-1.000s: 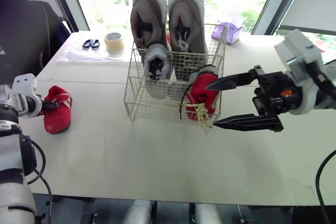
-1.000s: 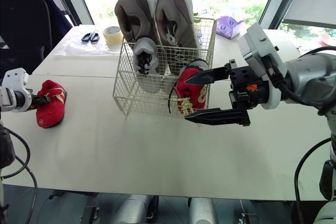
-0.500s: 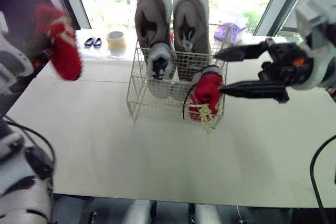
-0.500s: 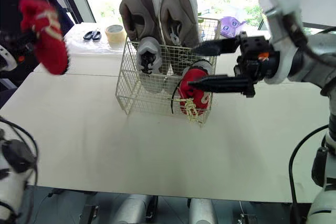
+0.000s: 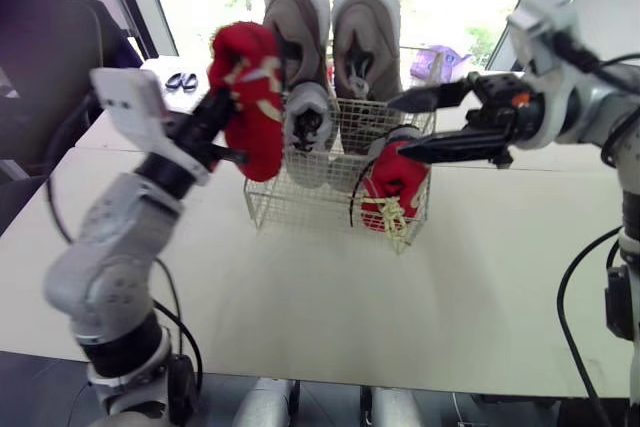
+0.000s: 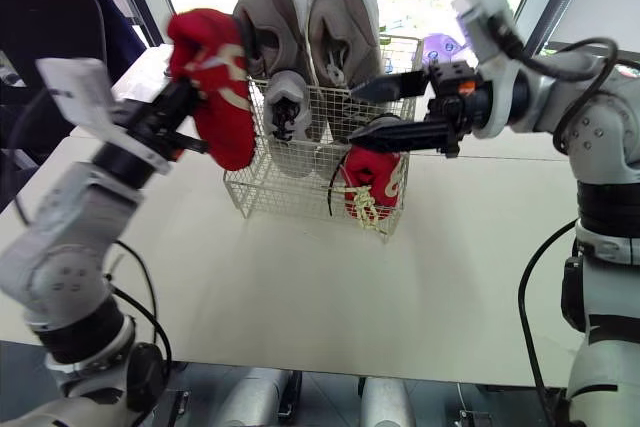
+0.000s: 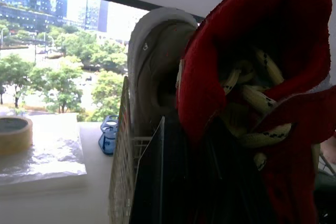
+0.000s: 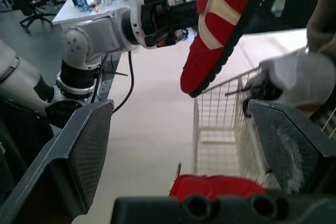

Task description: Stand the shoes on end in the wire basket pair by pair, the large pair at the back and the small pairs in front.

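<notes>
Our left fingers [image 5: 212, 117] were clamped on a small red shoe [image 5: 250, 97], holding it up off the bench [image 5: 300, 287], just beside the left wall of the wire basket [image 5: 300, 202] and in front of the left large grey shoe [image 5: 297, 22]. That shoe and its mate [image 5: 365, 27] stood on end at the back of the basket. A small grey shoe [image 5: 305, 122] stood in front on the left, and the other red shoe [image 5: 395, 182] in front on the right, its laces trailing through the wire. Our right fingers [image 5: 440, 145] were spread wide and held nothing. They reached over the basket's right side, the lower one just above that red shoe; we could not tell whether it touched.
</notes>
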Controlling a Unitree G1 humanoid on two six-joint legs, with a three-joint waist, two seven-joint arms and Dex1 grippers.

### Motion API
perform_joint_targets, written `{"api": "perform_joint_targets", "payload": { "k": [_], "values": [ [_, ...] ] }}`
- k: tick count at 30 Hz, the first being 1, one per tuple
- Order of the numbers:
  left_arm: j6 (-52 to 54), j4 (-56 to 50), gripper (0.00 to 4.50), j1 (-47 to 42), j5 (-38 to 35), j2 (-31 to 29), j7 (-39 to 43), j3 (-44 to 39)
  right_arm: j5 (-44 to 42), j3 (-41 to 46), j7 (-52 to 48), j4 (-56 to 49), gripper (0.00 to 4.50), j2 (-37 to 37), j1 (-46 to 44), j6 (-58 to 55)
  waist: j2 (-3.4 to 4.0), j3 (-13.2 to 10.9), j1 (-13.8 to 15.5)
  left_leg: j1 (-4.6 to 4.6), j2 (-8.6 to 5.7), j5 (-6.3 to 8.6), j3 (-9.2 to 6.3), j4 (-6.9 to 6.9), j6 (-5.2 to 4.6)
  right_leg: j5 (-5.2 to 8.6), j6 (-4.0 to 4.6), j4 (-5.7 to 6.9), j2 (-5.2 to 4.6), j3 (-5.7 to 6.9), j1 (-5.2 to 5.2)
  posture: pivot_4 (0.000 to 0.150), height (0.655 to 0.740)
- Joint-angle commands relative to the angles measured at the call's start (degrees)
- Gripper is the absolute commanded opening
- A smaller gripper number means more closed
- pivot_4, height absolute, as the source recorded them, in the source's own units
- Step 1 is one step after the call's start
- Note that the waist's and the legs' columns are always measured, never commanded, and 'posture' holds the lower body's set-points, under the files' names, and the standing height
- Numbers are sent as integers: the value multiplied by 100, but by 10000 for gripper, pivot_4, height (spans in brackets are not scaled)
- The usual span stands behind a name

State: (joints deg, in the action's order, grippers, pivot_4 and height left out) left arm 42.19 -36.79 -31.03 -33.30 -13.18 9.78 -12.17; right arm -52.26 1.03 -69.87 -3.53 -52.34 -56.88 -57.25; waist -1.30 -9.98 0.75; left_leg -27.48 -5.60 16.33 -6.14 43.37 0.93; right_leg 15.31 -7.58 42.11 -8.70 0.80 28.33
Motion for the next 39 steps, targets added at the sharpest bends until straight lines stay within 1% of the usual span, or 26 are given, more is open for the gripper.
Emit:
{"api": "perform_joint_targets", "payload": {
  "k": [1,3,5,9,11,12,14,16,19,21,23,25,29,31,34,37,39],
  "values": [
    [-1104,419,415,-71,694,109,109,440,-507,669,375,-453,45000,-168,91,-489,0,0,11,0,0,1,0,-1,-1,0,1,0,0,0,0,1500,6595],
    [-1671,816,415,-36,1067,142,210,701,-718,865,647,-834,45000,-273,413,-817,0,1,14,4,1,2,-2,-2,-3,1,2,-3,0,1,-4,1500,6595],
    [-1990,1042,415,-12,1235,248,243,857,-872,1064,781,-1053,45000,-439,657,-1024,0,1,7,6,2,3,-2,-2,-6,2,4,-4,0,1,-9,1500,6595],
    [-2381,1145,415,209,1545,302,322,1165,-1227,1536,1060,-983,45000,-746,683,-1399,2,1,7,5,2,5,2,-1,-10,2,3,-5,-1,0,-6,1500,6595],
    [-2397,1103,415,482,1496,480,250,1268,-1431,1664,1250,-991,45000,-766,632,-1537,5,3,10,6,3,5,1,-2,-10,2,3,-6,0,1,-8,1500,6595],
    [-2459,1103,415,608,1587,535,198,1353,-1542,1716,1340,-1000,45000,-749,636,-1602,5,3,6,8,2,5,1,-2,-11,2,3,-6,0,1,-11,1500,6595],
    [-2828,1192,415,896,2021,546,151,1585,-1686,1742,1527,-1100,45000,-655,714,-1664,5,4,5,10,3,6,1,-2,-12,2,3,-8,0,0,-13,1500,6595],
    [-3088,1383,415,1139,2286,634,4,1642,-1783,1753,1667,-1148,45000,-609,762,-1683,8,6,10,12,3,6,1,-2,-12,2,4,-7,0,0,-16,1500,6595],
    [-3502,1689,415,1454,2644,614,47,1854,-1918,1810,1811,-1119,45000,-608,765,-1695,16,11,11,14,3,6,1,0,-14,3,6,-7,0,0,-20,1500,6595],
    [-3557,1823,415,1576,2607,704,83,1903,-1976,1808,1873,-1098,45000,-607,758,-1679,33,24,11,14,2,6,2,0,-14,3,6,-9,0,1,-22,1500,6595],
    [-3405,1911,415,1643,2389,880,59,1836,-2016,1784,1922,-1090,45000,-597,754,-1654,37,27,14,15,2,7,3,0,-16,4,7,-10,0,2,-23,1500,6595],
    [-3322,1926,415,1648,2344,961,14,1747,-2049,1775,1956,-1091,45000,-596,765,-1634,38,28,19,20,2,7,2,0,-16,4,7,-11,0,7,-30,1500,6595],
    [-3140,1867,415,1735,2252,969,-4,1642,-2107,1807,1990,-1122,45000,-611,848,-1608,40,29,14,32,2,7,0,0,-17,5,7,-12,1,10,-44,1500,6595],
    [-2805,1742,415,1865,2067,955,-17,1575,-2122,1857,2020,-1177,45000,-622,970,-1570,40,29,13,42,3,8,0,-1,-18,11,18,-14,1,11,-56,1500,6595],
    [-2483,1525,415,1941,2048,782,56,1600,-2138,1905,2066,-1186,45000,-606,1069,-1501,41,30,12,88,4,14,-2,-13,-28,15,17,-27,2,14,-104,1500,6595],
    [-2243,1185,12224,2026,1796,704,135,1519,-2135,1908,2075,-1220,45000,-614,1171,-1424,43,31,4,100,10,15,-2,-20,-29,16,17,-40,8,16,-119,1500,6595],
    [-1983,951,21400,2061,1719,555,198,1493,-2146,1921,2087,-1236,45000,-611,1226,-1384,41,29,5,97,9,16,-2,-21,-30,16,17,-41,8,16,-115,1500,6595]
  ]
}}
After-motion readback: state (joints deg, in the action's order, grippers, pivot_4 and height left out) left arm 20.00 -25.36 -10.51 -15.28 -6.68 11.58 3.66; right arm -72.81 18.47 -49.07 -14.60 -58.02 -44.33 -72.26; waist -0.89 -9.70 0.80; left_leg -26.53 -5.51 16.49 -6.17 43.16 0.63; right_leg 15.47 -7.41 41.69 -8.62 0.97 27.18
